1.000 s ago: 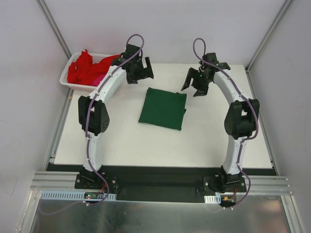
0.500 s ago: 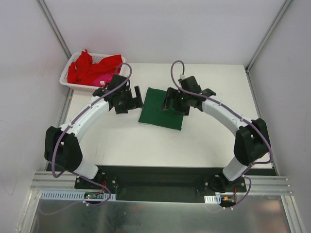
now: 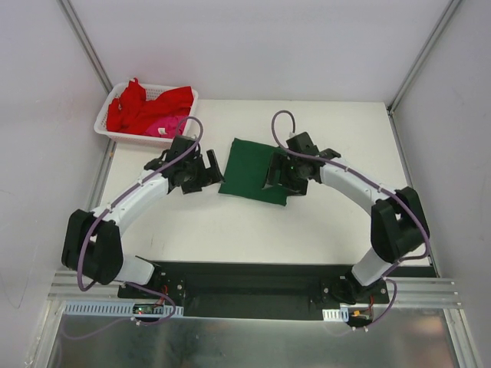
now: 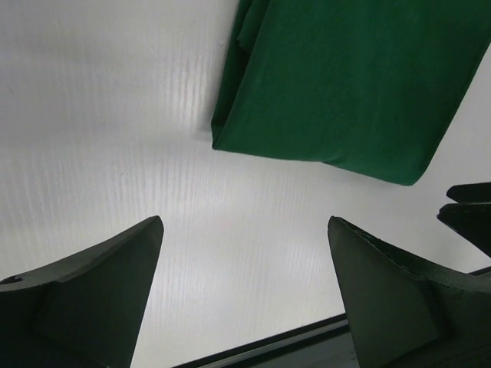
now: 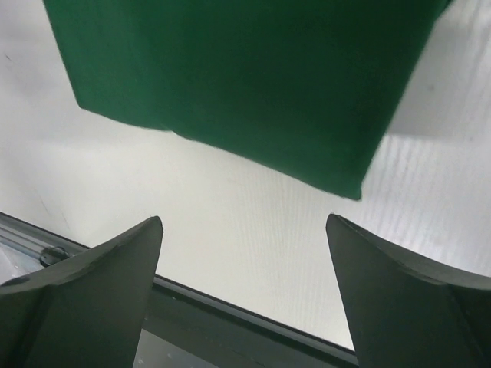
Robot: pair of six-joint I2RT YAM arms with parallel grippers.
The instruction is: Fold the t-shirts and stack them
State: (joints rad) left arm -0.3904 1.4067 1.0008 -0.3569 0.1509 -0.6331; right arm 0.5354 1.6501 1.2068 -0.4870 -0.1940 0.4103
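Observation:
A dark green t-shirt (image 3: pixel 247 170), folded into a rectangle, lies flat on the white table. My left gripper (image 3: pixel 202 170) hovers just off its left edge, open and empty; in the left wrist view the shirt (image 4: pixel 345 84) fills the upper right, beyond the gripper (image 4: pixel 245 261). My right gripper (image 3: pixel 285 175) hangs over the shirt's right part, open and empty; in the right wrist view the shirt (image 5: pixel 230 69) lies beyond the gripper (image 5: pixel 244 253). A red t-shirt (image 3: pixel 134 107) and a magenta-pink one (image 3: pixel 157 124) lie crumpled in the basket.
The white mesh basket (image 3: pixel 103 126) stands at the table's back left corner. White table surface (image 3: pixel 230 222) runs to the black front rail (image 3: pixel 253 272). Grey walls close in on both sides and behind. Part of the right gripper shows in the left wrist view (image 4: pixel 468 211).
Both arms have swung from the back of the table forward and down to the green shirt, the left to its left edge, the right over its right side. The shirt has not moved.

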